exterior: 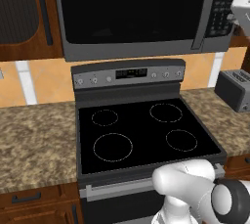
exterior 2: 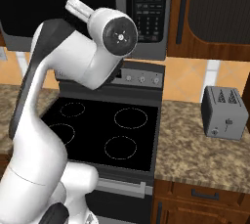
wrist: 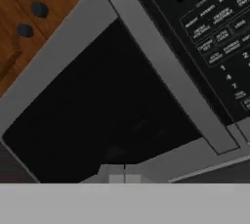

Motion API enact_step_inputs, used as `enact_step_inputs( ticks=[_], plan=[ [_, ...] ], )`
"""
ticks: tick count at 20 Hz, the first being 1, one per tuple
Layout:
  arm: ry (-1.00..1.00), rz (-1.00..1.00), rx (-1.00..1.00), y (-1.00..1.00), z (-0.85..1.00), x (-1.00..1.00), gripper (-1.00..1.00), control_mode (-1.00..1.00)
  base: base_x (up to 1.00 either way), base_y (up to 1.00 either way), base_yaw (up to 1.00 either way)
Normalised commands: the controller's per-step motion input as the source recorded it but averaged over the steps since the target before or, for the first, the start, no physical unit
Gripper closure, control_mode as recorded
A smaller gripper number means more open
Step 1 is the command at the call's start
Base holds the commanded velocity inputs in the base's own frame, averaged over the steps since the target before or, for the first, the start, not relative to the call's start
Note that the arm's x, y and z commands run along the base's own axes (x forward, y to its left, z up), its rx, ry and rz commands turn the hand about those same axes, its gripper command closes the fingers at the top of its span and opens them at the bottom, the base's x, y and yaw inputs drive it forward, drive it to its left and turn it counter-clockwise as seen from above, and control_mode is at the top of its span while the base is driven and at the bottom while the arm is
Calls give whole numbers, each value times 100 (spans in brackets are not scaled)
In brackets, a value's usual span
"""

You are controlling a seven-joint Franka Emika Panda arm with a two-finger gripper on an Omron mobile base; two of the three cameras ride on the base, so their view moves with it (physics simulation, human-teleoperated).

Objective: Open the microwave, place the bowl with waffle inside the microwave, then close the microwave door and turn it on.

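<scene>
A speckled brown stone counter [exterior: 34, 140] ran along the wall on both sides of a black glass-topped stove [exterior: 141, 132] set flush into it. On the stretch to the stove's right a small grey toaster [exterior 2: 223, 113] stood upright, near the orange backsplash [exterior: 46, 78] and well apart from the stove.

A black glass cooktop [exterior: 141, 132] sits between speckled granite counters [exterior: 34, 140], with dark wood cabinets [exterior 2: 215, 12] above and an orange backsplash [exterior 2: 188, 78].
</scene>
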Motion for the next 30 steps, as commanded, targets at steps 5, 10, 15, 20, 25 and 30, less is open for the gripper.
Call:
enact_step_inputs(
  ticks=[5, 10, 15, 20, 25, 30],
  plan=[
    [19, -6, 87, -75, -56, -1, 100, -100, 0, 0, 0],
    [11, 0, 47, -16, -45, 58, 100, -100, 0, 0, 0],
    [7, 1, 1, 3, -11, 41, 100, -100, 0, 0, 0],
    [5, 0, 3, -16, -2, 44, 100, -100, 0, 0, 0],
    [6, 0, 6, -18, -6, 61, 100, -100, 0, 0, 0],
    [3, 0, 7, -24, -18, 60, 100, -100, 0, 0, 0]
  ],
)
